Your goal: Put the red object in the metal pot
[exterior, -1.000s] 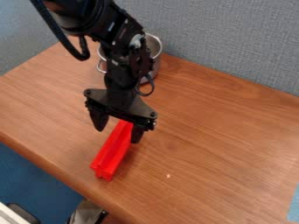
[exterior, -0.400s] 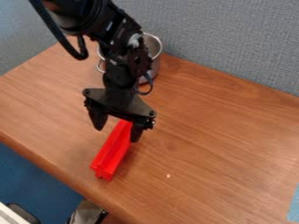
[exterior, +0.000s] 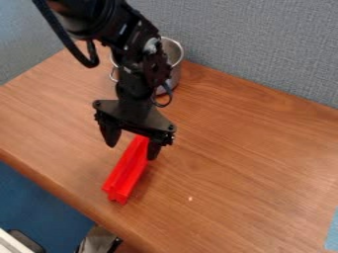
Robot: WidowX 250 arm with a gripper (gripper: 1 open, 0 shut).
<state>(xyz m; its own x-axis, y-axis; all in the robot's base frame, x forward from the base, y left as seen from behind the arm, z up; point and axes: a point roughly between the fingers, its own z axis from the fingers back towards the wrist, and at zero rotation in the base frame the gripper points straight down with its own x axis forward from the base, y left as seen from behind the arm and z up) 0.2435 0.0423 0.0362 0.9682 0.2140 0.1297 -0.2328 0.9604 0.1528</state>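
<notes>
"The red bar (exterior: 126,170), where do I have it?"

"On the table (exterior: 244,158), near the edge on the camera's side, lying at a slant. Its far end reaches up to your tool (exterior: 130,148), just about between the fingertips as the camera sees it."

"And how does my tool stand?"

"Wide open, its two fingers spread to either side of the bar's far end. You have hold of nothing. Whether either finger touches the bar, I can't tell you from this angle."

"What has changed since the earlier frames?"

"Very little. Your tool sits a touch further left in the view than it did a second ago, a shift so slight you could miss it. Its fingers are spread just as they were, and the bar hasn't moved."

"Where do you see the pot (exterior: 172,49)?"

"Behind your arm (exterior: 133,44), at the far side of the table by the grey wall (exterior: 258,44). You can see its shiny rim and one handle; your arm hides much of the rest. It's in the same place as before, well apart from the bar."
</notes>
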